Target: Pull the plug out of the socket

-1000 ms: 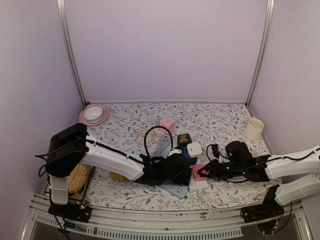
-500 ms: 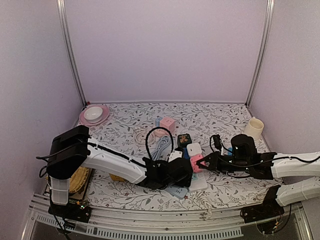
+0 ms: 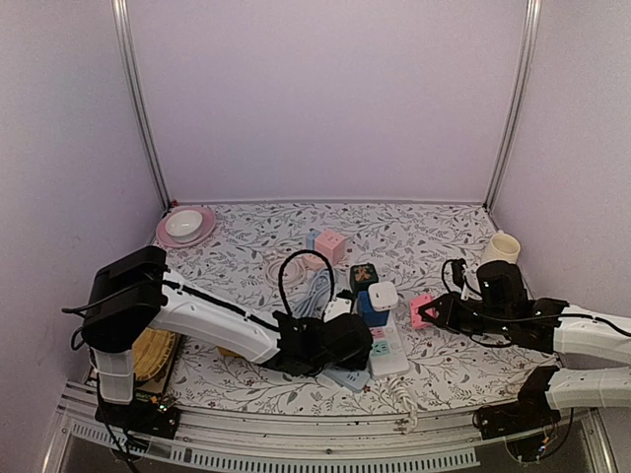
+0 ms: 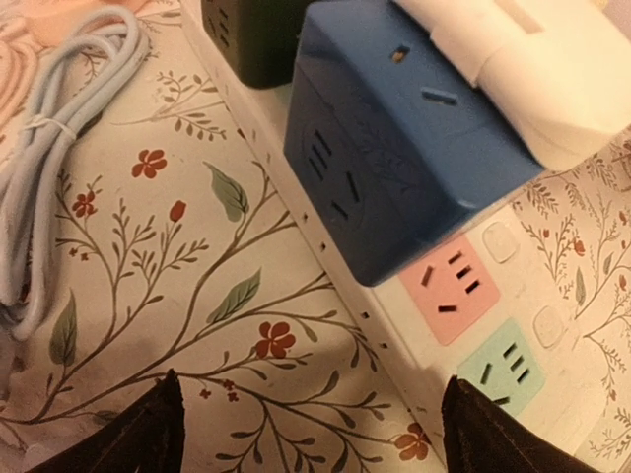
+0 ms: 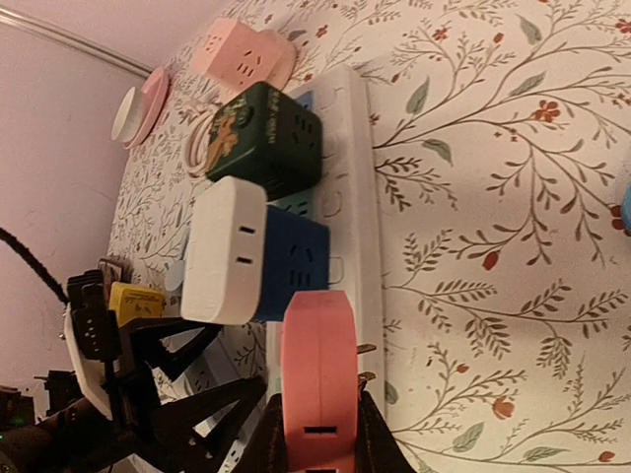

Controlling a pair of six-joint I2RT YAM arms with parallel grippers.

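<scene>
The pink plug [image 3: 422, 311] [image 5: 317, 374] is free of the white socket strip [image 3: 387, 352] [image 5: 361, 168], its metal prongs bare, and hangs to the right of it. My right gripper [image 3: 428, 313] [image 5: 320, 448] is shut on the plug. A blue cube [image 3: 371, 311] [image 4: 394, 168] with a white adapter [image 3: 383, 295] [image 5: 222, 251] and a dark green cube [image 3: 363, 275] [image 5: 266, 138] stay plugged in the strip. My left gripper [image 3: 347, 345] [image 4: 315, 439] stands open low over the strip's near end, one finger [image 4: 148, 434] above the cloth, the other by the mint socket [image 4: 503, 367].
A pink cube [image 3: 330, 244] lies behind the strip and a coiled light blue cable [image 3: 317, 286] to the left of it. A cream cup [image 3: 500, 253] stands at the right. A pink plate with a bowl [image 3: 185, 227] sits at the back left. A yellow block [image 3: 232, 348] lies under the left arm.
My right gripper has carried the pink plug off the strip, rightwards and a little farther back. The left gripper has stayed at the strip's near end.
</scene>
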